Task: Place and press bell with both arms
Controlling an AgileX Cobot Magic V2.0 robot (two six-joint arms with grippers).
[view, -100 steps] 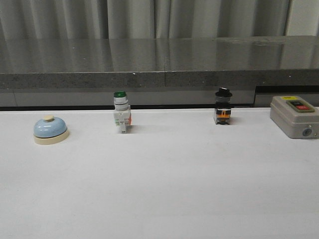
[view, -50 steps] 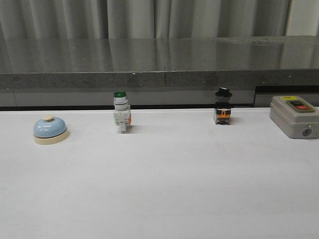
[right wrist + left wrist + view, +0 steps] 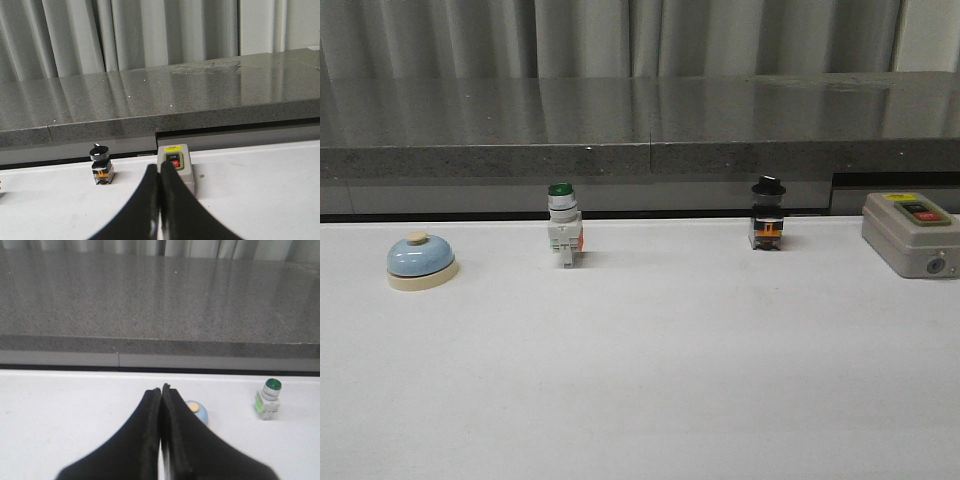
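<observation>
The small light-blue dome-shaped bell (image 3: 421,261) with its cream base and cream button sits upright at the far left of the white table (image 3: 650,380), well apart from the green-capped white push-button switch (image 3: 563,226) to its right. In the left wrist view the bell (image 3: 197,412) lies just beyond the tips of the left gripper (image 3: 161,390), peeking out a little to one side of them, so the left arm is plainly the nearer one. Its fingers are pressed together, holding nothing. The right gripper (image 3: 159,169) also has its fingers together and empty; it faces the grey switch box (image 3: 175,164) and the black-capped switch (image 3: 100,163), far from the bell. The dome is round, so no long axis matters. Against the earlier front frames nothing on the table has shifted, and neither arm shows in that view.
</observation>
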